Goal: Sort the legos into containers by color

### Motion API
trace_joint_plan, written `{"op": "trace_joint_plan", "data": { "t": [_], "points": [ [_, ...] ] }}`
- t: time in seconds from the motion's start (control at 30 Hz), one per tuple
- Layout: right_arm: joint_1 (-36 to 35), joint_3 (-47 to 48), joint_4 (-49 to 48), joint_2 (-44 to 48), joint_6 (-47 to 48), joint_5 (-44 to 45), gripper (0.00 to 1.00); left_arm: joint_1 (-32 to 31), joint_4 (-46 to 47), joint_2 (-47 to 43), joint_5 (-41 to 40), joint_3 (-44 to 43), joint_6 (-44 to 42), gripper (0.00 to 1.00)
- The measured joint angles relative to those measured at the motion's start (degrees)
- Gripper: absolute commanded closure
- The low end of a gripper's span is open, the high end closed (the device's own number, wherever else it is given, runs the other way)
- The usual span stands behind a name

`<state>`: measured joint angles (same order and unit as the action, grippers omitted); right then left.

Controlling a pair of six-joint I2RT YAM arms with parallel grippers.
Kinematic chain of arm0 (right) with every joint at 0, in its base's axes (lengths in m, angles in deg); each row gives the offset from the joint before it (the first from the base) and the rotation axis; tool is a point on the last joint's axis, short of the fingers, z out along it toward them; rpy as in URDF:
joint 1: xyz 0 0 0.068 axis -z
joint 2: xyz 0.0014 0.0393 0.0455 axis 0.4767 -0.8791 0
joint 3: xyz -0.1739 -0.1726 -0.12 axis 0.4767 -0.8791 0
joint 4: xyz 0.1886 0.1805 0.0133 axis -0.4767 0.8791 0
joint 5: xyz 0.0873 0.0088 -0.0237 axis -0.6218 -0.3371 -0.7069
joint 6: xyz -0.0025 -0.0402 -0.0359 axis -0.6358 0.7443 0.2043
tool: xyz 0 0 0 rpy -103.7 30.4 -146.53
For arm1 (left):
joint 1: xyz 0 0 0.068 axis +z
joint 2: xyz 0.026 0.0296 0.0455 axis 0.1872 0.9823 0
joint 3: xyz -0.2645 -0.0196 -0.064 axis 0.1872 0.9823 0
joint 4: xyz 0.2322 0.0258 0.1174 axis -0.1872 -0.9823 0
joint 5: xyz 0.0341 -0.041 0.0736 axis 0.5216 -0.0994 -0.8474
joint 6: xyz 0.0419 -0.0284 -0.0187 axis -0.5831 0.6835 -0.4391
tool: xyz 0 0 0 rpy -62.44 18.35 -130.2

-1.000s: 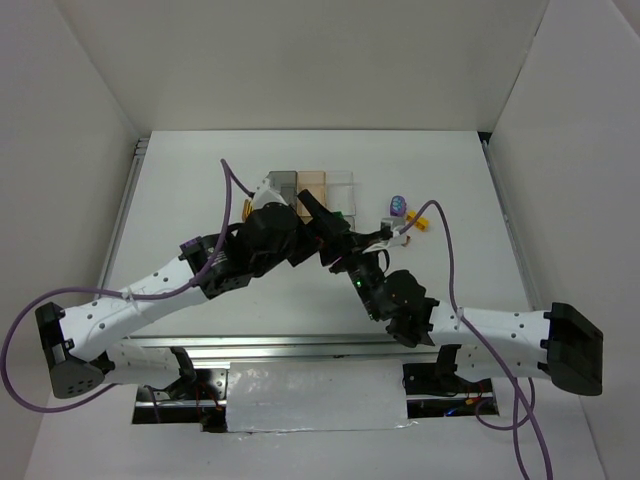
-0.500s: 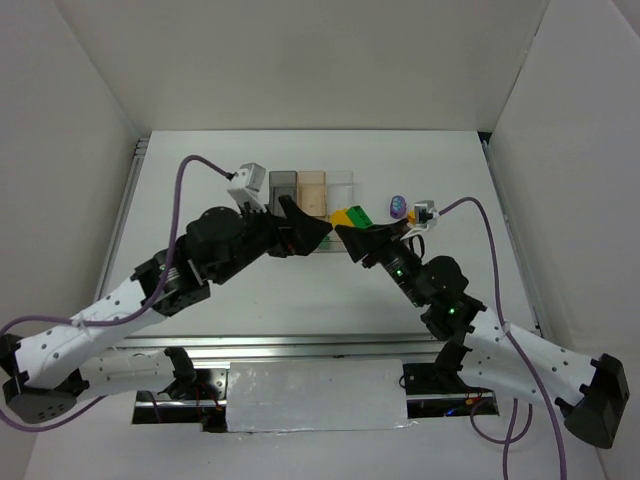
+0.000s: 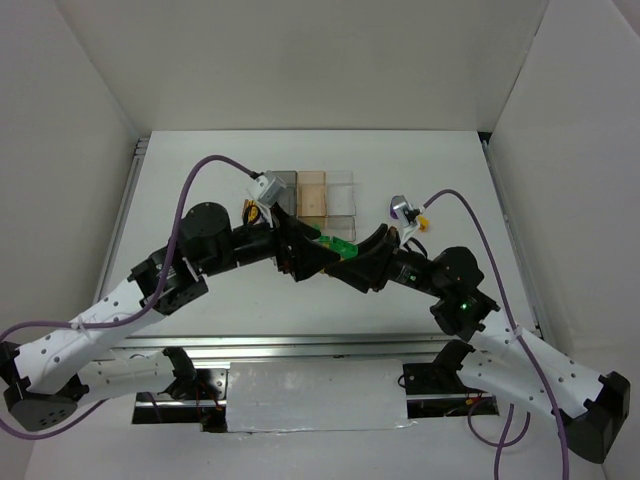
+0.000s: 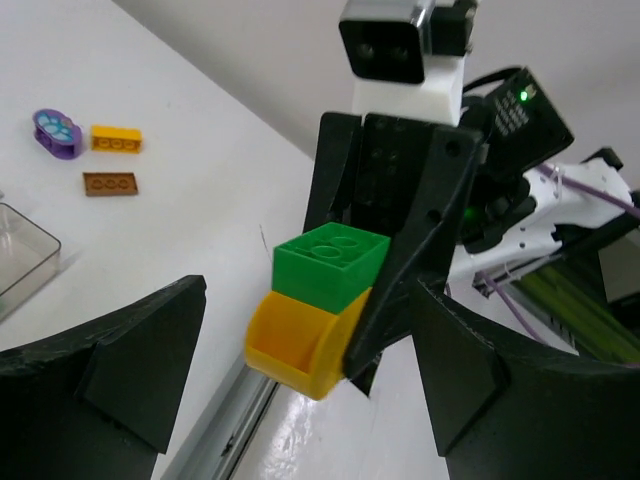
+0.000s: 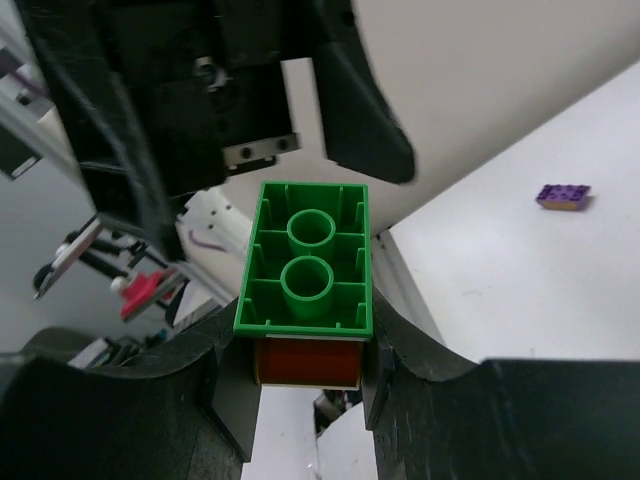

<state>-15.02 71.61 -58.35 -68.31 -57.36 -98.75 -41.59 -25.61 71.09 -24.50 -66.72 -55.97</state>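
With the right gripper, clamping a green lego firmly between both fingers, turning its hollow face with two round tubes toward that wrist's camera. Showing a reddish-brown patch just under the green, between the same fingers; not telling clearly from there what piece that is. Carrying, by the left wrist view, a yellow piece stuck against the green one and poking out past the right fingertips. Holding the pair in the air, off the table.

Facing them with the left gripper, spreading its jaws wide, with one finger on either side of the stacked pair and touching neither. Meeting nearly tip to tip in the overhead view, just on the near side of the containers.

Showing, past the left gripper's fingers and off to the left of its view, a purple oval piece, a yellow lego and an orange-brown plate lying close together on the table. Showing also a purple lego flat on the table, well apart to the right of the right gripper in its own view.
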Motion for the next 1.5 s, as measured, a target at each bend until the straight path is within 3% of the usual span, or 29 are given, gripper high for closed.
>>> {"op": "trace_joint_plan", "data": {
  "t": [0.13,0.2,0.37,0.47,0.7,0.83,1.23,1.27,1.3,1.4,1.43,1.5],
  "points": [
    [0.28,0.83,-1.40,0.13,-0.35,-4.52,1.00,0.42,-0.55,0.81,5.20,0.15,-1.27,0.09],
    [0.35,1.11,-1.70,0.72,-0.24,-5.86,1.00,0.46,-0.37,0.52,7.54,0.46,-1.46,0.16],
    [0.42,1.92,-1.53,2.93,0.50,-6.91,1.00,0.92,1.42,-1.20,12.72,2.25,-1.66,0.19],
    [0.57,2.62,-1.53,3.28,1.25,-7.19,1.00,1.20,2.56,-2.34,15.17,3.06,-1.60,0.26],
    [0.63,2.95,-2.12,1.46,1.27,-10.05,1.00,1.55,5.95,-2.43,17.97,3.30,-1.25,0.27],
    [0.63,2.95,-2.05,0.42,1.46,-11.13,1.00,1.88,6.69,-1.77,18.62,3.30,-1.11,0.45],
    [0.68,2.97,-1.79,1.57,2.27,-11.47,0.99,2.23,8.85,0.63,21.64,3.30,-0.98,0.43],
    [0.68,2.97,-1.73,1.57,2.32,-11.54,0.99,2.36,9.09,0.85,21.92,3.30,-0.92,0.49],
    [0.68,2.99,-1.51,1.57,2.43,-11.45,0.97,2.47,9.33,1.03,22.56,3.30,-0.63,0.71],
    [0.79,3.06,-1.51,1.57,2.71,-11.91,0.79,2.62,9.79,1.09,23.32,3.30,0.00,1.00],
    [0.79,3.08,-1.53,1.62,2.80,-11.96,0.57,2.67,9.79,1.11,23.28,3.30,0.13,1.00],
    [0.90,3.08,-1.31,1.73,2.99,-12.04,0.35,2.78,9.66,1.11,23.28,3.30,0.09,1.00]
  ]
}}
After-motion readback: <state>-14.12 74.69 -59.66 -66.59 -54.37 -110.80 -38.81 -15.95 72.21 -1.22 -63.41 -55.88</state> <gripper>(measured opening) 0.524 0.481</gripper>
